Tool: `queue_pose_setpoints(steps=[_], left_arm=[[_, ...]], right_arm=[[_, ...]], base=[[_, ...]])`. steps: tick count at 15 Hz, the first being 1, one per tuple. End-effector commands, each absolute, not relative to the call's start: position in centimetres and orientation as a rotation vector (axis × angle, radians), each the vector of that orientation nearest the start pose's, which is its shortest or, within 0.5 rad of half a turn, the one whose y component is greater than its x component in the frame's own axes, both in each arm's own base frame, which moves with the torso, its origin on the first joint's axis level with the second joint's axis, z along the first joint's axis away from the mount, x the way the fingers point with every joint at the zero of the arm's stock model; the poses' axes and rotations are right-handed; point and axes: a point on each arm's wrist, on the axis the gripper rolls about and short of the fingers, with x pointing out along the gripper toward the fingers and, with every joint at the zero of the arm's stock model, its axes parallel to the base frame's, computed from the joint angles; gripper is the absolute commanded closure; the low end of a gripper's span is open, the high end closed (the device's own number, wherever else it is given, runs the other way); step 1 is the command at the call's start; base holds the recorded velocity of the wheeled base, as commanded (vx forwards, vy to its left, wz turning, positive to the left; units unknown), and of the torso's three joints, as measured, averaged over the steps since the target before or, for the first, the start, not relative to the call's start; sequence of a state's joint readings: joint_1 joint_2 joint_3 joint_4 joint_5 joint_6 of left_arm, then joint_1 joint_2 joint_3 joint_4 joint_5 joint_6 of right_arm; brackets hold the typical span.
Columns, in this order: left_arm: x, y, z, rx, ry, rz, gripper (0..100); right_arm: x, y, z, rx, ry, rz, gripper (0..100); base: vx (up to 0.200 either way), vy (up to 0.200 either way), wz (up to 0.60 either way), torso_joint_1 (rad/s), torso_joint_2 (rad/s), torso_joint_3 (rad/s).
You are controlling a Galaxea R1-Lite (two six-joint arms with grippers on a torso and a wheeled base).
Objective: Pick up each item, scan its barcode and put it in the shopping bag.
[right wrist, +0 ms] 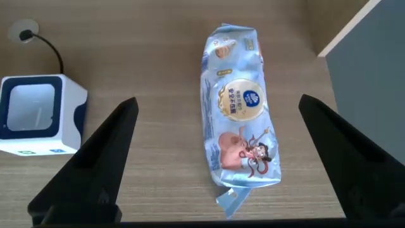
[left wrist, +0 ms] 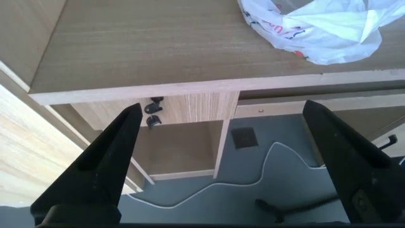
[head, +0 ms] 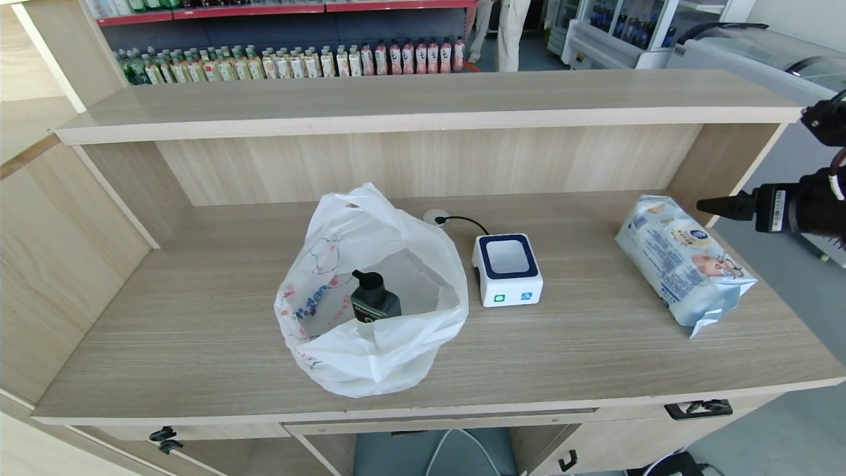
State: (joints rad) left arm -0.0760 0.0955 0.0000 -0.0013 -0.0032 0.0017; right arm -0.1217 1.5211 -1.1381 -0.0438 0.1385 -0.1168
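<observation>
Nearest, the left gripper (left wrist: 223, 114) hangs out in front of the near edge of the light wood-grain counter (head: 198, 344), toward its left end. Its two dark fingers are spread wide with nothing between them. A black handle (head: 698, 408) sits on the counter's front face, under the right end.

On the counter top, left of the middle, stands a thin white plastic shopping bag with red and blue print (head: 390, 357). Its mouth gapes open, and a black bottle with a black pump-style cap (head: 375, 301) stands upright inside.

Just beside the bag, on its right, is a small white box-shaped scanner with a dark blue frame around its pale window (head: 507, 271). A black cable (head: 462, 221) runs from behind it to a round port in the counter.

Well apart to the right, near the counter's right end, a long pale blue soft pack of wipes with cartoon print (head: 681, 264) lies flat. The right gripper (right wrist: 218, 104) is held above it, its fingers wide and empty, and the pack shows between them from above.

Farther back a raised wooden ledge (head: 423, 99) spans the counter, and beyond it a row of drink bottles (head: 291, 63) lines a shop shelf
</observation>
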Motion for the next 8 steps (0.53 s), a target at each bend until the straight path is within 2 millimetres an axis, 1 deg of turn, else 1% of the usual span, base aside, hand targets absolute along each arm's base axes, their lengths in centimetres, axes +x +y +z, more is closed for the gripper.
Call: queue_pose_setpoints(steps=[1, 2, 3, 4, 8], left_arm=[[-1.5, 0.1, 7.7, 0.005, 0.093, -0.080, 0], [-1.5, 0.1, 7.7, 0.005, 0.093, -0.080, 0], [-1.5, 0.1, 7.7, 0.005, 0.093, -0.080, 0], [-1.5, 0.1, 7.7, 0.005, 0.093, -0.080, 0], [-1.5, 0.1, 7.7, 0.005, 0.093, -0.080, 0]], right_arm=[[29.7, -3.8, 26.4, -0.069, 0.393, 0.009, 0], [29.9, -4.1, 26.6, -0.078, 0.385, -0.010, 0], [30.2, -5.4, 26.6, -0.118, 0.383, -0.058, 0], [30.2, -6.2, 26.3, -0.127, 0.398, -0.078, 0], [31.8, -8.0, 23.1, -0.113, 0.505, -0.105, 0]], base=[[0.000, 0.000, 0.00, 0.000, 0.00, 0.000], [0.000, 0.000, 0.00, 0.000, 0.00, 0.000], [0.000, 0.000, 0.00, 0.000, 0.00, 0.000], [0.000, 0.000, 0.00, 0.000, 0.00, 0.000], [0.000, 0.000, 0.00, 0.000, 0.00, 0.000]])
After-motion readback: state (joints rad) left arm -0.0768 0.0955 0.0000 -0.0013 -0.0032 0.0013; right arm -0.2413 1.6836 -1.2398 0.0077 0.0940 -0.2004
